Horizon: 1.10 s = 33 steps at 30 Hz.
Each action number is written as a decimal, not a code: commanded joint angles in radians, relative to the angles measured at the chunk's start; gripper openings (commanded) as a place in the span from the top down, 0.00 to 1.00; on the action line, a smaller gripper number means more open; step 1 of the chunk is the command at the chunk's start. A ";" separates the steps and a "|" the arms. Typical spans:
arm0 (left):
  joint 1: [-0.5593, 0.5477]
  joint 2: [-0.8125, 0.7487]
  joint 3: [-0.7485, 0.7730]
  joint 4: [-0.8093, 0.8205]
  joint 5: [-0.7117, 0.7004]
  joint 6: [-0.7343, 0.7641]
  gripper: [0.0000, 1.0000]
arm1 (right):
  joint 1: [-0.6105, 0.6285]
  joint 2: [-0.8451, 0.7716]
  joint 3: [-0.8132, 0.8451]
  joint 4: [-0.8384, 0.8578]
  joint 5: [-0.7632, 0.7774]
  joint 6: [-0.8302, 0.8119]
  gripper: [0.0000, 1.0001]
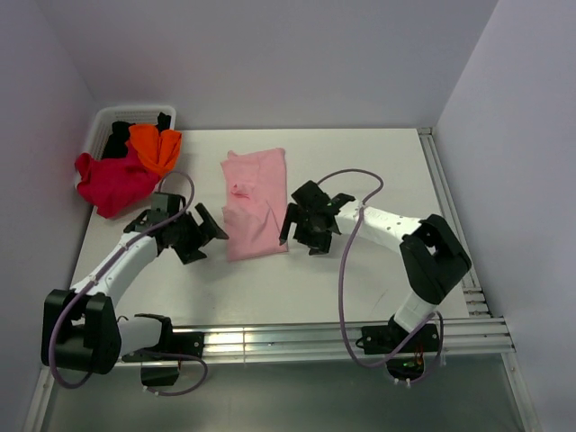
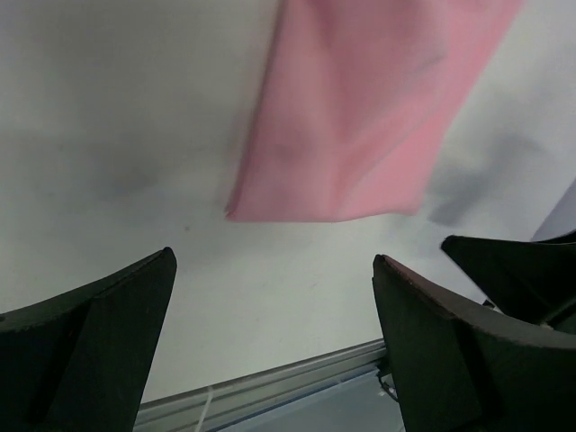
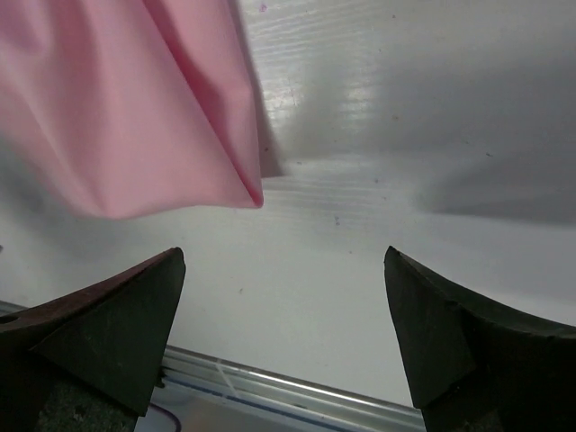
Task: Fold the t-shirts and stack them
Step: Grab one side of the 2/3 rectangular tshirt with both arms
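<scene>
Hovering low, my left fingers and right fingers stand wide and empty either side of the partly folded pink t-shirt lying flat on the table, probably so each can take an edge.

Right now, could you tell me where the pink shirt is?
The pink shirt lies on the table in the top view, between the left gripper and right gripper.
</scene>
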 commanded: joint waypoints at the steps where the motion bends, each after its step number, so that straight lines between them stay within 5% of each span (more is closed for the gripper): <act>1: -0.010 -0.014 -0.097 0.104 -0.012 -0.057 0.04 | 0.012 0.043 0.001 0.129 0.002 0.017 0.02; 10: -0.040 0.038 -0.164 0.202 -0.015 -0.103 0.10 | 0.014 0.190 0.048 0.180 -0.018 0.002 0.09; 18: -0.132 0.117 -0.165 0.260 -0.047 -0.170 0.15 | 0.014 0.227 0.028 0.221 -0.049 -0.007 0.41; 24: -0.168 0.153 -0.182 0.293 -0.059 -0.192 0.25 | 0.012 0.238 0.019 0.204 -0.029 -0.007 1.00; 33: -0.189 0.222 -0.125 0.271 -0.131 -0.144 0.47 | 0.003 0.203 -0.048 0.215 -0.024 -0.021 1.00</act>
